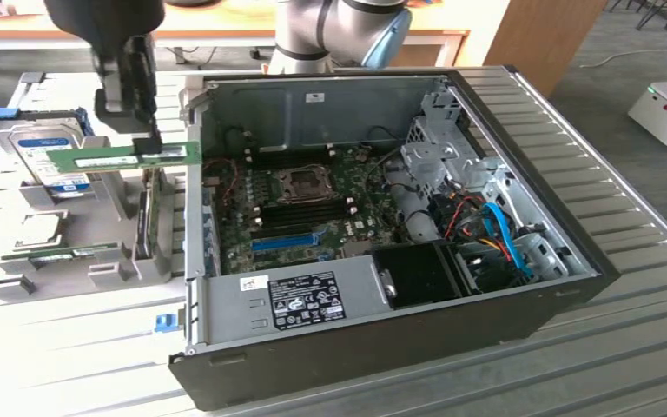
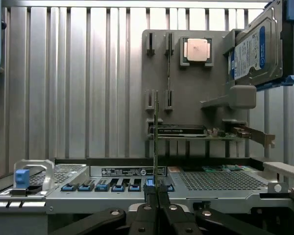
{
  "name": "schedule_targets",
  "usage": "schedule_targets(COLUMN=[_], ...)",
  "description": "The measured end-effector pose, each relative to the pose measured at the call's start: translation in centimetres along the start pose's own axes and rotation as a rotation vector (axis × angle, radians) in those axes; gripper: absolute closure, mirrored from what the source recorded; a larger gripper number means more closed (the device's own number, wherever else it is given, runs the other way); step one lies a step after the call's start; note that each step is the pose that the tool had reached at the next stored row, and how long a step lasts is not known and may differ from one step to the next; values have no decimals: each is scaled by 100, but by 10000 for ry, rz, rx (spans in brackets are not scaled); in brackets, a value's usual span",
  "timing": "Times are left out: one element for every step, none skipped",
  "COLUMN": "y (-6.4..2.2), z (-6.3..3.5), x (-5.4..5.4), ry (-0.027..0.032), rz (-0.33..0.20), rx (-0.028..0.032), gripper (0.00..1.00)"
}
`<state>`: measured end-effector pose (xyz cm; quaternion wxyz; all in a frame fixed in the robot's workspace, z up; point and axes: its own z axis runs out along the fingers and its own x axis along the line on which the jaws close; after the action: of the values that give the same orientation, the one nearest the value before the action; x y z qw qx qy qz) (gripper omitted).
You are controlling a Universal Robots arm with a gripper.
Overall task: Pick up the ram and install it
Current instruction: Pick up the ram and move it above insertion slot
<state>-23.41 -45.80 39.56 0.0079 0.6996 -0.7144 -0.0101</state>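
Note:
My gripper (image 1: 146, 143) is shut on the ram (image 1: 119, 159), a long green stick with a pale label. It holds the ram level in the air above the grey parts holder (image 1: 102, 261), just off the open computer case (image 1: 426, 287) on the exterior view's left. In the wrist view the ram (image 2: 156, 137) shows edge-on as a thin line rising from between the closed fingertips (image 2: 151, 196). The motherboard (image 1: 310, 208) lies inside the case, with dark memory slots (image 1: 305, 211) near the processor socket.
A second green stick (image 1: 73, 254) rests in the holder. A hard drive (image 1: 49, 148) in a blue bracket stands behind it, and a loose processor (image 2: 196, 50) sits in a pocket. A blue slot strip (image 1: 284, 241), cables and a fan shroud (image 1: 426, 269) crowd the case.

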Motion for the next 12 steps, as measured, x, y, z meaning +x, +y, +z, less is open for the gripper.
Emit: schedule_targets(y=[-33, -68, -101, -135, -170, -206, -240, -275, -310, -345, -380, -415], z=[-1, -2, -3, -4, -5, -6, -7, -7, -8, -9, -10, -11], x=[-1, -2, -2, -3, -3, -4, -5, -6, -7, -7, -8, -9], ry=[1, 0, 0, 1, 1, 2, 1, 0, 0, 0, 1, 1], rz=[1, 1, 1, 0, -1, 0, 1, 1, 0, 0, -1, 1], rx=[-1, 0, -1, -1, -1, -1, -2, -1, 0, -1, -1, -1], gripper=[88, 88, 88, 88, 88, 88, 88, 88, 88, 88, 88, 88])
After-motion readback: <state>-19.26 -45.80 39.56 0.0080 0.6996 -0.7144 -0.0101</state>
